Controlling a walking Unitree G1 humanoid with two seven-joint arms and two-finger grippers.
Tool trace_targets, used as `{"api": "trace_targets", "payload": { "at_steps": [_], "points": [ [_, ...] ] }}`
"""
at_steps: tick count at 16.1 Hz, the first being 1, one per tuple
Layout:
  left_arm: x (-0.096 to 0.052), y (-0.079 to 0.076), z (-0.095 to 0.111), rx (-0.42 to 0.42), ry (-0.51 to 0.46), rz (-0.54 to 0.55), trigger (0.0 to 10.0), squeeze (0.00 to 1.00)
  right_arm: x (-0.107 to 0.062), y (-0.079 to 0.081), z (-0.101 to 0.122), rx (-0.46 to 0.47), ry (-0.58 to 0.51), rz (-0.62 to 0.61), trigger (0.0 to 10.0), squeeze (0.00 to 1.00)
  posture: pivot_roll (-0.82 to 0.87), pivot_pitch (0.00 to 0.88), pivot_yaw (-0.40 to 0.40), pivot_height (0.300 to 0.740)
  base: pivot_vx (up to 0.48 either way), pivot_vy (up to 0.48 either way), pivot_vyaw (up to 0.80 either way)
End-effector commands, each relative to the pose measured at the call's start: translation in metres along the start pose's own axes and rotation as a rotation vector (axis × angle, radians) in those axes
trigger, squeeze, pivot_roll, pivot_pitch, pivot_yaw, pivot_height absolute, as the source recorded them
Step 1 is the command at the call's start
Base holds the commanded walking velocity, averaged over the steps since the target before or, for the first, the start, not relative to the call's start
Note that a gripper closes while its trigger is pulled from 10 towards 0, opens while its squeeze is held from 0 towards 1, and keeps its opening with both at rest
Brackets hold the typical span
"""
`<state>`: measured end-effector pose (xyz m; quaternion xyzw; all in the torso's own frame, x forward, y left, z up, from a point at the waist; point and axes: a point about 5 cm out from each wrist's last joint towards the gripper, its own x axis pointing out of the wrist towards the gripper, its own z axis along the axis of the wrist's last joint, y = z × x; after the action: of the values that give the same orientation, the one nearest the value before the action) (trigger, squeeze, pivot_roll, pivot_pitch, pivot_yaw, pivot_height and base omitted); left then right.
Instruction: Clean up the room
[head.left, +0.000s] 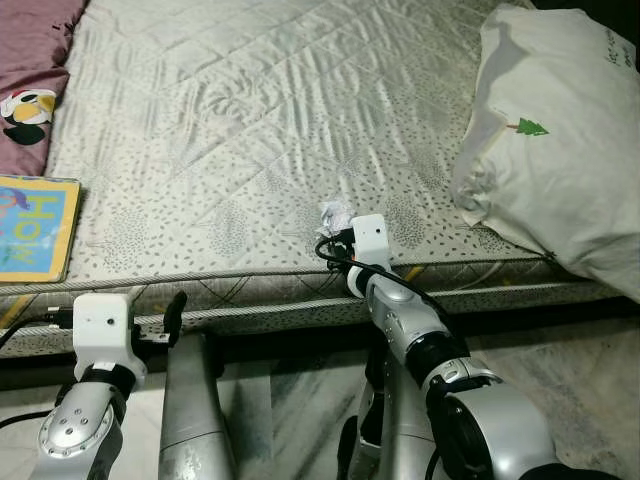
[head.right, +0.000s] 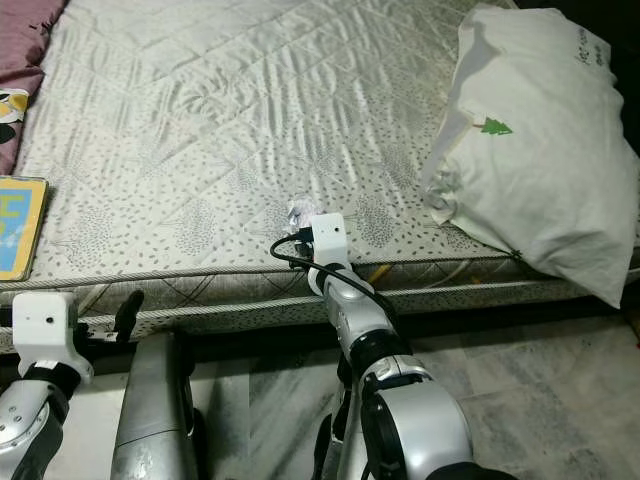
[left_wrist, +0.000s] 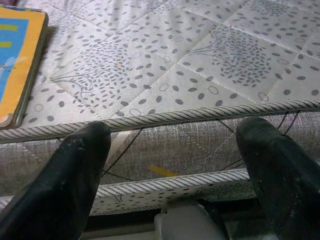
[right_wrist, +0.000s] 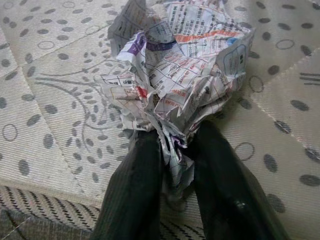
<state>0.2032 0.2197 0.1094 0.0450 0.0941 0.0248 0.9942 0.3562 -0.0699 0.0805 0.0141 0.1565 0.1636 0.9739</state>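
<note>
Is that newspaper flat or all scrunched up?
Scrunched up. The newspaper ball is a crumpled wad on the mattress, pinched between the right gripper's fingers.

Both arms are built of silver, rounded metal segments joined by black collars, and each wrist carries a boxy white camera housing with a small dark dot on its face. A black cable loops out beside the right arm's (head.left: 430, 350) housing, and another trails off the left arm (head.left: 85, 410). The fingers (left_wrist: 75, 175) are long, matte black and slightly scuffed, tapering to blunt tips.
</note>
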Motion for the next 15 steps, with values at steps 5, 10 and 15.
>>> {"api": "trace_targets", "payload": {
  "at_steps": [5,10,15],
  "points": [
    [0.004,-0.002,-0.004,0.002,0.002,0.008,10.0,0.0,0.0,-0.01,0.006,-0.002,-0.03,-0.026,0.0,0.0,0.15,0.203,-0.133,0.517,0.0,0.0,0.0],
    [0.023,-0.012,0.004,-0.014,-0.038,-0.034,10.0,0.0,-0.004,-0.038,0.041,-0.062,-0.18,-0.055,0.0,0.0,0.1,0.157,-0.111,0.517,0.0,0.0,0.0],
    [0.048,-0.016,0.002,-0.019,-0.021,-0.055,10.0,0.0,-0.021,-0.073,0.054,-0.162,-0.263,-0.091,0.0,0.0,0.04,0.074,-0.087,0.517,0.0,0.0,0.0]
  ]
}}
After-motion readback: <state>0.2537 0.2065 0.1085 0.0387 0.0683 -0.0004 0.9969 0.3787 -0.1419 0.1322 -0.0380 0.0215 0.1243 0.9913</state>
